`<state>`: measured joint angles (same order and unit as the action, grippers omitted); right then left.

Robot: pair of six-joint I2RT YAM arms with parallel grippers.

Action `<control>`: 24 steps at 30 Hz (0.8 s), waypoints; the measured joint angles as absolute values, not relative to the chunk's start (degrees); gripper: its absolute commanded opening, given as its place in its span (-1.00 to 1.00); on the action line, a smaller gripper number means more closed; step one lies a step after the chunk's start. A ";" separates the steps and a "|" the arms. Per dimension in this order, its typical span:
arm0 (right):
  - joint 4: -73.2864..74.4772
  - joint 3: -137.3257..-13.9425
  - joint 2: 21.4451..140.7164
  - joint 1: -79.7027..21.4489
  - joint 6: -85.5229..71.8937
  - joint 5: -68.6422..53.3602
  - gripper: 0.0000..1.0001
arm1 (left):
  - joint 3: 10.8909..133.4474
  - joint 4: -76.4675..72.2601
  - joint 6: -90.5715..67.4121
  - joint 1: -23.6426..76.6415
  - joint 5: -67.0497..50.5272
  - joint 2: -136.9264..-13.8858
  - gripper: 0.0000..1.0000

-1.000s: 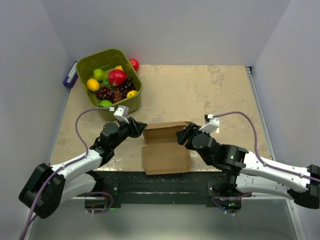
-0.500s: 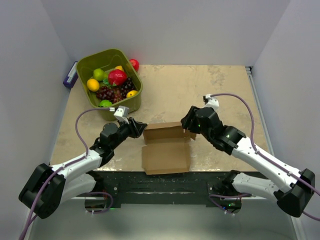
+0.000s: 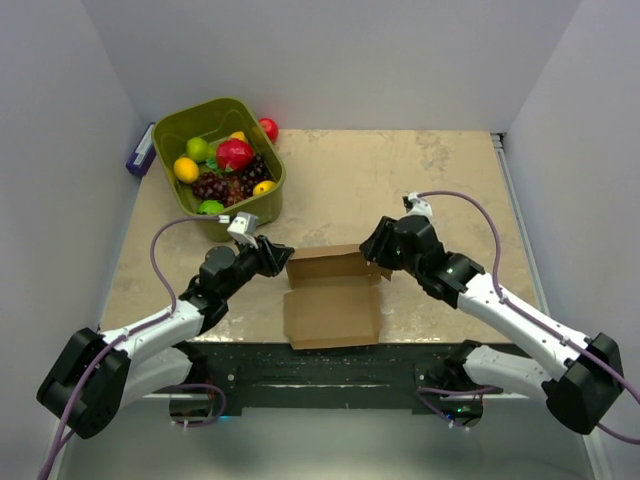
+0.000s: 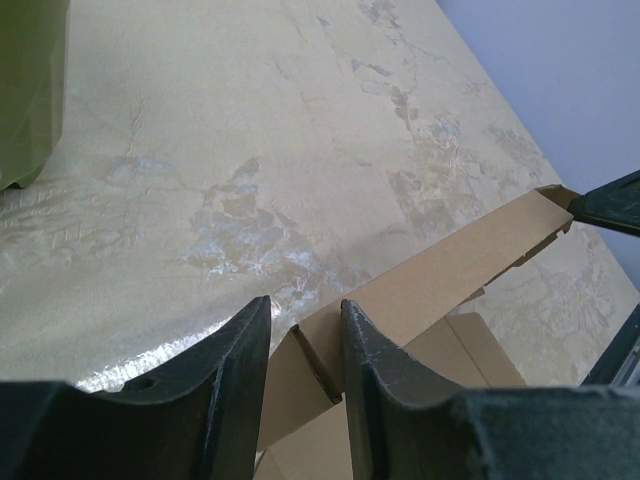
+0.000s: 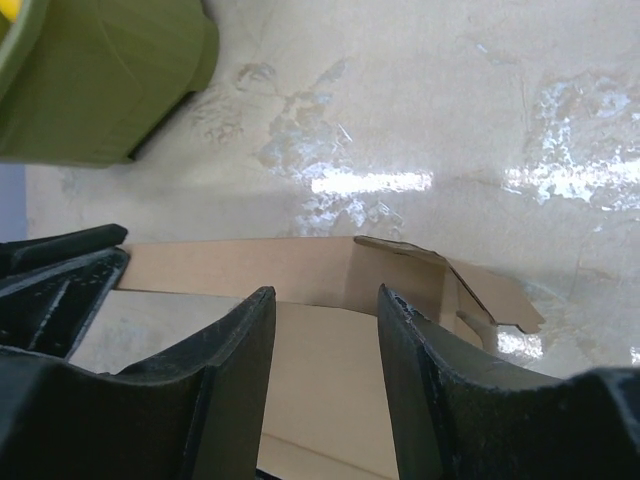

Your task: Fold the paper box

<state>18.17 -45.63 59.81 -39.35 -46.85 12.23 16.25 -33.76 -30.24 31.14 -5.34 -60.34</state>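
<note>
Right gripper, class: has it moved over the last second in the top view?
Yes. The right gripper has shifted away from the near edge of the table, along the paper box toward its far right corner.

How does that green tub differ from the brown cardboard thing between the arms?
The green tub is deep and heaped with fruit; the cardboard box lies mostly flat and empty, one flap raised. The tub sits far left; the box lies at the near edge. Both rest on the table.
</note>
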 measured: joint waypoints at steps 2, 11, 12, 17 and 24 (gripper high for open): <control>18.20 -45.04 60.10 -39.35 -46.87 12.25 -0.03 | 16.25 -33.76 -30.20 31.14 -5.37 -60.34 -0.24; 13.96 -42.52 62.57 -38.98 -47.72 11.09 -0.09 | 16.23 -33.67 -30.13 31.14 -5.37 -60.34 -0.24; 13.21 -41.85 62.54 -38.85 -48.05 10.90 -0.12 | 16.21 -33.63 -30.02 31.14 -5.37 -60.34 -0.24; 8.95 -38.81 61.89 -38.17 -50.81 9.74 -0.17 | 16.21 -33.58 -29.36 31.14 -5.39 -60.36 -0.24; 1.43 -32.12 58.17 -38.06 -57.63 9.39 -0.22 | 16.21 -33.65 -29.34 31.14 -5.54 -60.42 -0.24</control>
<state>1.43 -32.12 58.17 -38.06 -57.63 9.39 16.21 -33.65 -29.34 31.14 -5.54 -60.42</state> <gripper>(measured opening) 0.403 0.383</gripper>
